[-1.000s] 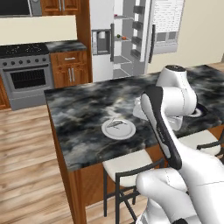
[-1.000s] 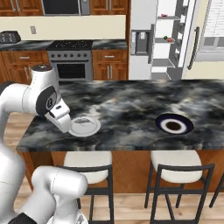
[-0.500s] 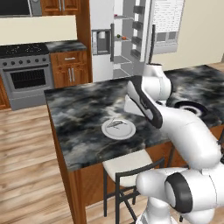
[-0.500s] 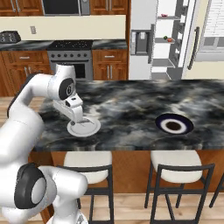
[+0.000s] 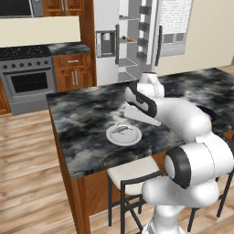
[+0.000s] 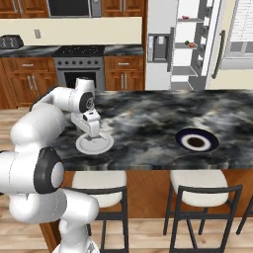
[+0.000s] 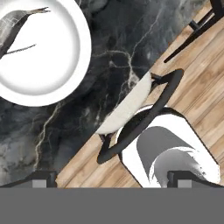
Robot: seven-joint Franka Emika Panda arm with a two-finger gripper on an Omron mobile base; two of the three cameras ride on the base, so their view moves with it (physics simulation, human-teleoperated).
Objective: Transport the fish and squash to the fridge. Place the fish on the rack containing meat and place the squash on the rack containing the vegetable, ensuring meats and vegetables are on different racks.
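The fish (image 5: 122, 129) is slender and grey-silver and lies on a round pale-grey plate (image 5: 132, 138) near the front edge of the dark marble island. The hand view has the fish (image 7: 13, 25) at the top left, on the plate (image 7: 52, 65). My gripper (image 6: 93, 136) hangs open just above the plate (image 6: 101, 146), at the side nearer the arm. Its fingertips (image 7: 37, 176) stand wide apart with nothing between them. The fridge (image 5: 106, 20) stands behind the island with its doors open. The squash is out of view.
A dark-blue plate (image 6: 210, 143) lies on the right of the island (image 6: 143, 123). Small items sit on the fridge shelves (image 6: 190, 43). Stools (image 6: 205, 180) stand under the island's front edge, one right below the hand (image 7: 131, 105). A stove (image 5: 27, 75) is at the back left.
The arm has moved the hand a little, close by the pale plate. The hand now hovers beside the fish. The jaws stayed open.
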